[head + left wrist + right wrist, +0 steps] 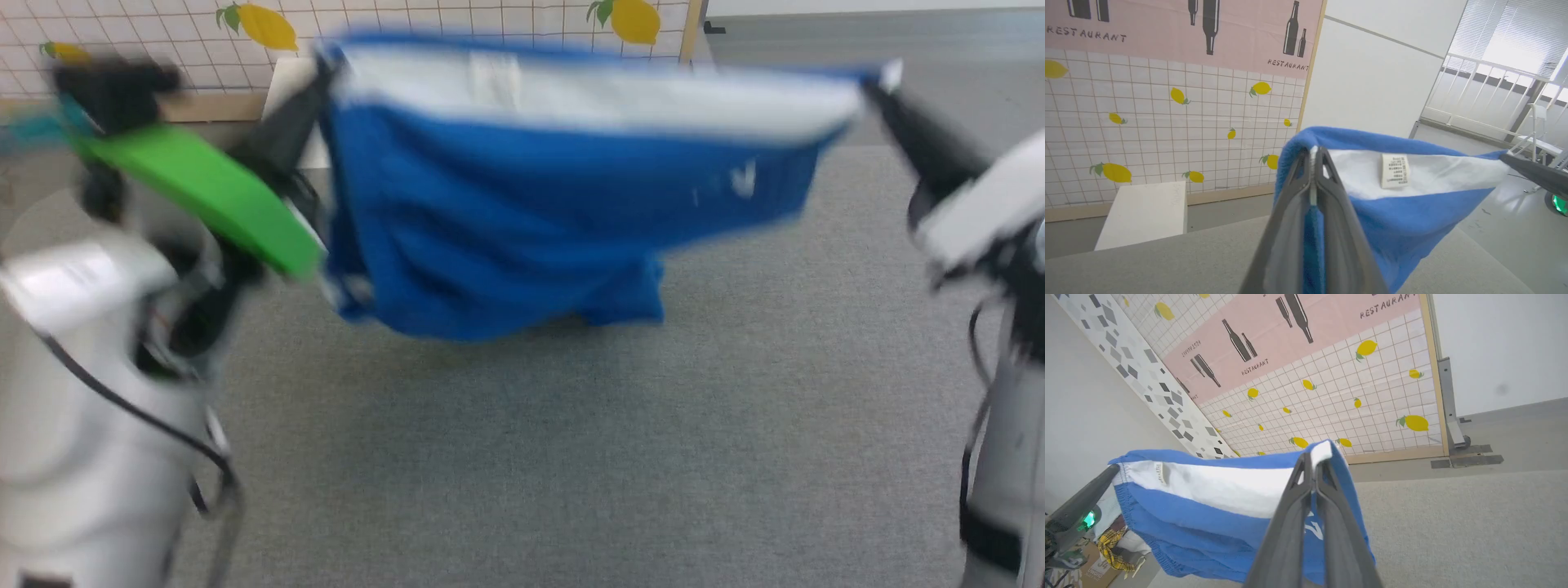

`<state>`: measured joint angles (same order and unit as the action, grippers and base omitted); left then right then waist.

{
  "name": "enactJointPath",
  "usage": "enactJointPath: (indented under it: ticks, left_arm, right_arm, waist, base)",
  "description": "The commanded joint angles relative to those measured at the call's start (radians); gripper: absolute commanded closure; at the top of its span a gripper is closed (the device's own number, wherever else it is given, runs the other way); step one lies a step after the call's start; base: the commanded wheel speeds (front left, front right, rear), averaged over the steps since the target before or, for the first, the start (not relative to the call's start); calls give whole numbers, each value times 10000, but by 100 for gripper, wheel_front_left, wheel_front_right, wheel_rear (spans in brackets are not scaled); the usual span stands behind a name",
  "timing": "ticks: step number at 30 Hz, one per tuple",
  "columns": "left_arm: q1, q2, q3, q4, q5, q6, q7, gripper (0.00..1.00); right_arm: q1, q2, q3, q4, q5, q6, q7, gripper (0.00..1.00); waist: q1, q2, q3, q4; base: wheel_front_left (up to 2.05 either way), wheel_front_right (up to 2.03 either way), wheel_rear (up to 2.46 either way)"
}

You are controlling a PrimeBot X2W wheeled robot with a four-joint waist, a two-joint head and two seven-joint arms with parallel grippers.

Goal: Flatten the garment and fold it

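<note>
The garment (563, 204), blue shorts with a broad white band along the top and a small white label (1395, 170), hangs stretched in the air between my two grippers above the grey table (522, 449). My left gripper (322, 61) is shut on its left top corner; the left wrist view shows that gripper (1314, 152) pinching the fabric. On the right top corner my right gripper (878, 82) is shut, and in its own wrist view the right gripper (1312, 457) clamps the white edge. The garment (1208, 514) sags below, its lower edge near the table. White print (1312, 530) shows beside the right fingers.
A white block (1145, 212) stands beyond the table's far edge, against the lemon-tiled wall (1167, 134). A green part (204, 192) of my left arm sits at the left. A cardboard box and yellow checked cloth (1112, 547) lie off the table's left side.
</note>
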<state>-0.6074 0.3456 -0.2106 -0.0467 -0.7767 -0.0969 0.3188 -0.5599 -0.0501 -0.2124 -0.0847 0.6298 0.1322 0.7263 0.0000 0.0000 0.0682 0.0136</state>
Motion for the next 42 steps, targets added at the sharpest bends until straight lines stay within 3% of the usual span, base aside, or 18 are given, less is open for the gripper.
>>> enactJointPath:
  ticks: [1, 5, 12, 20, 27, 34, 42]
  left_arm:
    - [-676, 9, 264, 372, -259, -1, 63, 100]
    - [-2199, 35, 751, 1503, -833, 28, 347, 100]
    - [-4157, 349, 722, 3498, -623, 72, 657, 100]
    - [-6327, 792, 526, 5260, 389, -91, -570, 100]
    - [-7480, 932, 270, 6280, 674, -283, -2024, 100]
    - [-6897, 918, -469, 6685, -219, -333, -3026, 100]
    - [-4241, 1169, -1752, 5543, -2088, -335, -4544, 100]
  right_arm:
    - [-687, -1, -87, 261, 185, -15, 94, 100]
    - [-2526, -1, -101, 1351, 365, -15, 148, 100]
    - [-5432, -1, 17, 4074, -140, -15, -693, 100]
    - [-8695, -1, 476, 7415, -932, -15, -3835, 100]
    - [-10656, -1, 1273, 9972, -465, -15, -5969, 100]
    - [-10349, -1, 2983, 11009, 1089, -15, -6703, 100]
    - [-7345, -1, 4543, 10067, 2977, -15, -7108, 100]
  waist:
    - [0, 0, 46, 12]
    - [0, 0, 314, 50]
    - [0, 0, 1265, -14]
    - [0, 0, 2602, -419]
    - [0, 0, 3384, -542]
    - [0, 0, 3667, -565]
    - [0, 0, 2998, -447]
  base:
    - [0, 0, 0]
    - [0, 0, 0]
    - [0, 0, 0]
    - [0, 0, 0]
    - [0, 0, 0]
    - [0, 0, 0]
    - [0, 0, 0]
